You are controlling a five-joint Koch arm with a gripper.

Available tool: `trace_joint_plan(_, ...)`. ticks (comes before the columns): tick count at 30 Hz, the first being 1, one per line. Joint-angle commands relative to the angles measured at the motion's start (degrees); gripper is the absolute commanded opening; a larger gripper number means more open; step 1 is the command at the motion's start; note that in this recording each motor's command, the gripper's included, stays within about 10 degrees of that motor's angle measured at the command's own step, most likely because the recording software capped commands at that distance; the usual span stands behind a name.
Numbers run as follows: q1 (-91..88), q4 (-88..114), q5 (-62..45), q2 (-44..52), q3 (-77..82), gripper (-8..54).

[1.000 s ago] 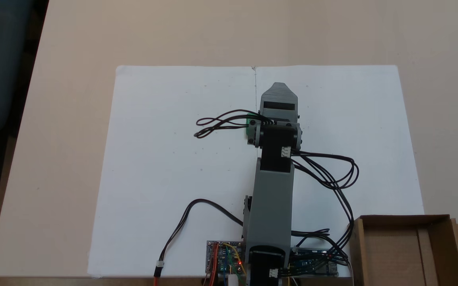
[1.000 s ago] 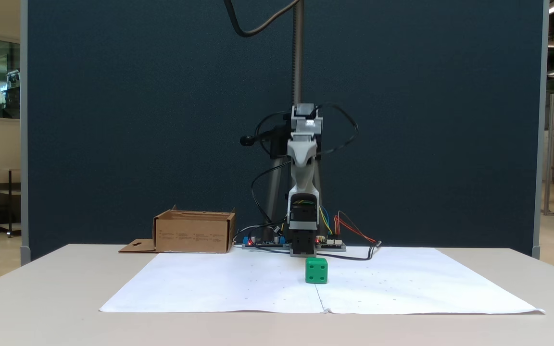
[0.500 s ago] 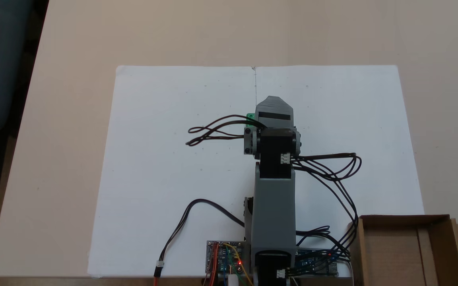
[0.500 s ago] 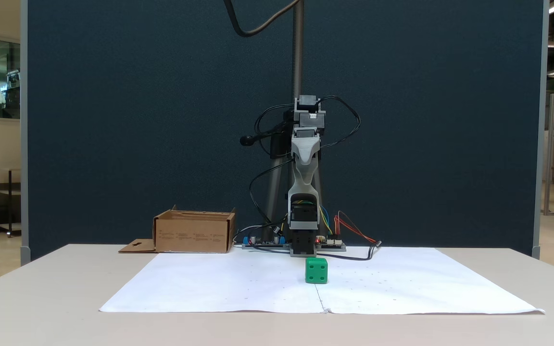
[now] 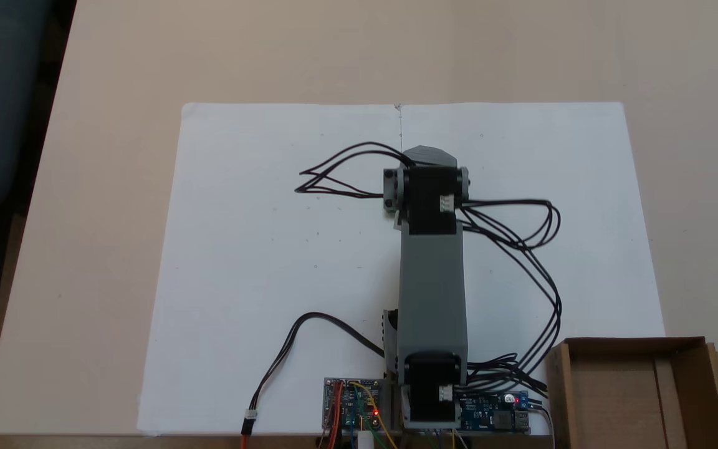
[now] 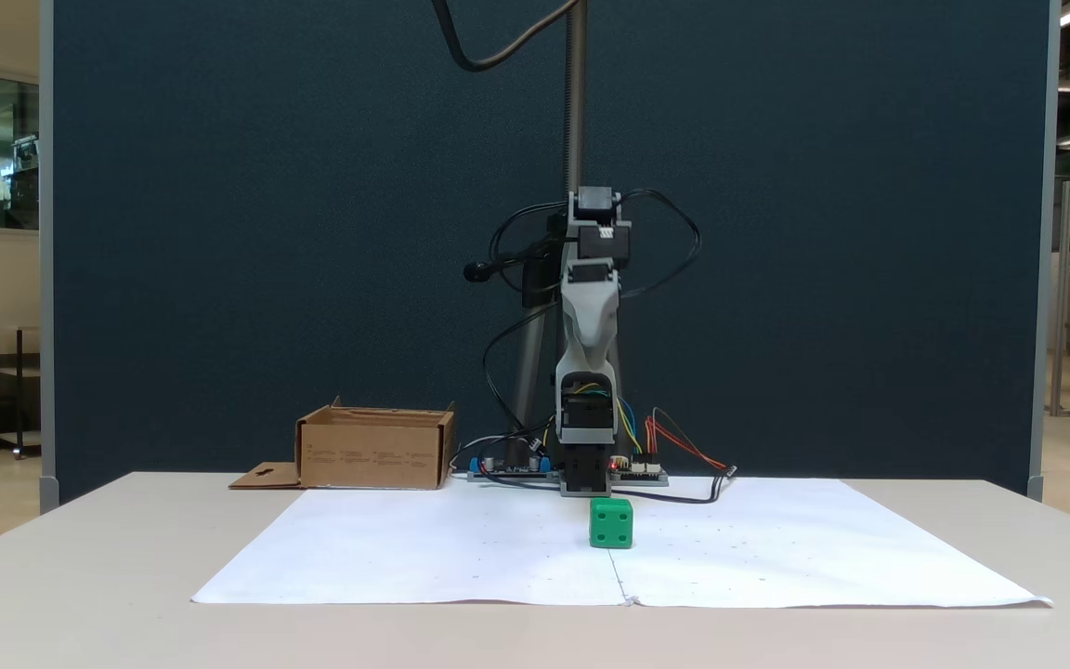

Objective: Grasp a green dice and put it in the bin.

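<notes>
Green dice [image 6: 611, 522] on white paper [image 6: 461, 548]

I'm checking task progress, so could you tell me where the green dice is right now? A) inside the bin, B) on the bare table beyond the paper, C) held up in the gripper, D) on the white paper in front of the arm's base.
D: in a fixed view the dice sits on the white paper, well below the raised arm and apart from the bin.
</notes>
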Motion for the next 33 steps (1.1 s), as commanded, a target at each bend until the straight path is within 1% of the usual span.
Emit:
trace_joint_plan(1,-1.5,0.0,3.8,-1.0,-2.2,43.2)
trace_joint_plan(9,-2.8,-8.3,3.9,-8.1,-2.2,43.2)
trace_joint_plan(15,-2.5,-9.2,4.1,-12.7,-2.4,44.5)
trace_joint_plan(23,-2.0,-10.1,4.6,-17.1,-2.6,46.3)
trace_joint_plan(33,-1.6,-13.0,4.6,-21.0,-3.7,46.3)
